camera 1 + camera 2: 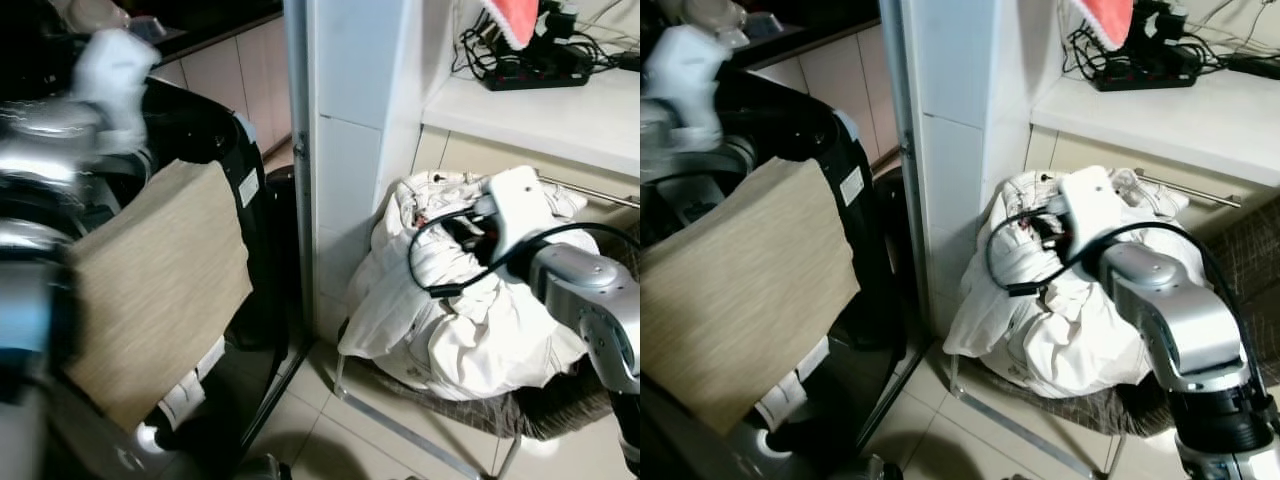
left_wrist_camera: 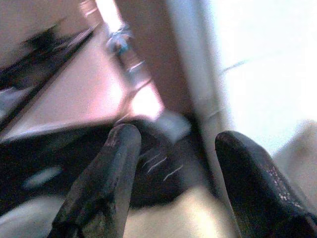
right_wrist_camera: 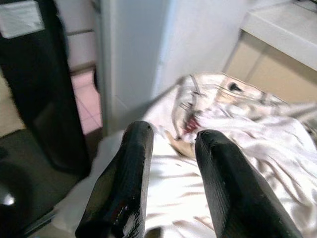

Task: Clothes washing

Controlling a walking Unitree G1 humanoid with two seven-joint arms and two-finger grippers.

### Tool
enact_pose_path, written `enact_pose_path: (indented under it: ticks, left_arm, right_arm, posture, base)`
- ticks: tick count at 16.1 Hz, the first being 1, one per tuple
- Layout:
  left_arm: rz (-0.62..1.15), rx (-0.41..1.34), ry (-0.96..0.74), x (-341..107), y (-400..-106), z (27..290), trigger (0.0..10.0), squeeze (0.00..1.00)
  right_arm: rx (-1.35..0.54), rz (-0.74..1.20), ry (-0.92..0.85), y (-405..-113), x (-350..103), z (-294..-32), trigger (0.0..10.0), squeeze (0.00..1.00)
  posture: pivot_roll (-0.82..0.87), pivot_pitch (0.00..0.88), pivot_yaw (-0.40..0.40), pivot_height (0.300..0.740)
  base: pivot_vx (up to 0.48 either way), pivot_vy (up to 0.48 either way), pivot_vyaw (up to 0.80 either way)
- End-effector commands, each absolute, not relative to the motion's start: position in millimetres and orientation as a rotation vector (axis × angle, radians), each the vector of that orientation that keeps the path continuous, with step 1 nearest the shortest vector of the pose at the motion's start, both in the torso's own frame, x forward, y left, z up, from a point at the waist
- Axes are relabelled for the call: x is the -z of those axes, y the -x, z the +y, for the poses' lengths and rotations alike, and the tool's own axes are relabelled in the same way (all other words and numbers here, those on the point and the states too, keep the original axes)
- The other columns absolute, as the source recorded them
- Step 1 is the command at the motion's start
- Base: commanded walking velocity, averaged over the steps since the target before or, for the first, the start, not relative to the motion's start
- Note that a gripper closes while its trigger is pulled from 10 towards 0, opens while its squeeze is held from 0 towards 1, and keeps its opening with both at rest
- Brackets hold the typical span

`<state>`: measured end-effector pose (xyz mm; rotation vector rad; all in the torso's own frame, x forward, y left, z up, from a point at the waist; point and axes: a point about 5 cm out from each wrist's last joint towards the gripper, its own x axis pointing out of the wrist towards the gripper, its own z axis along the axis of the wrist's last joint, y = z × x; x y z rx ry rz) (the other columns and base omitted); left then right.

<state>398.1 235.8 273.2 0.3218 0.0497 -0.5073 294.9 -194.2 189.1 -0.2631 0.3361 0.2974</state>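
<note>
A heap of creamy white crumpled clothing (image 1: 460, 320) with a small red spot lies on a dark brown padded chair (image 1: 545, 412), a beige, finely ribbed cloth (image 1: 150, 290) drapes the glossy black washing machine (image 1: 205, 135), and coral-pink fabric (image 1: 515, 20) hangs above the white table (image 1: 560, 115).

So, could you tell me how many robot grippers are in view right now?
2. The right gripper hovers over the white clothes on the chair; the left gripper is raised near the black machine.

A heap of white clothes (image 1: 470, 330) — crumpled, piled high — lies on a dark padded chair. A beige cloth (image 1: 150, 290) hangs flat over the black washer (image 1: 210, 130).
</note>
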Motion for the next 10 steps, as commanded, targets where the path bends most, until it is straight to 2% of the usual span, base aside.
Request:
enact_pose_path:
  ticks: [1,3,4,5,7,9,10]
  left_arm:
    - [-0.042,0.616,-0.271,-280,-394,220,10.0,0.0]
    - [-0.074,0.851,-0.136,-246,-372,155,10.0,0.0]
    - [-0.059,0.88,-0.12,-235,-366,143,10.0,0.0]
    - [-0.03,0.901,-0.107,-213,-354,118,10.0,0.0]
    - [-0.013,0.912,-0.1,-187,-336,94,10.0,0.0]
    - [-0.021,0.952,-0.101,-176,-318,84,10.0,0.0]
    - [-0.025,0.977,-0.07,-175,-306,82,10.0,0.0]
  right_arm:
    - [-0.263,0.357,0.293,-295,-189,-202,10.0,1.0]
    - [-0.326,0.528,0.393,-285,-173,-210,10.0,1.0]
    - [-0.337,0.58,0.427,-282,-168,-213,10.0,1.0]
    - [-0.331,0.67,0.479,-277,-156,-222,10.0,1.0]
    - [-0.273,0.727,0.478,-276,-144,-233,10.0,1.0]
    - [-0.211,0.754,0.452,-276,-136,-241,10.0,1.0]
    - [-0.175,0.769,0.439,-277,-132,-246,10.0,0.0]
  posture:
    - [-0.08,0.0,0.074,0.74]
    - [-0.09,0.0,0.077,0.74]
    - [-0.09,0.0,0.078,0.74]
    - [-0.09,0.0,0.078,0.74]
    - [-0.1,0.005,0.083,0.74]
    - [-0.1,0.008,0.084,0.74]
    - [-0.1,0.008,0.084,0.74]
  base:
    - [0.0,0.0,0.0]
    - [0.0,0.0,0.0]
    - [0.0,0.0,0.0]
    - [0.0,0.0,0.0]
    - [0.0,0.0,0.0]
    - [0.0,0.0,0.0]
    - [0.0,0.0,0.0]
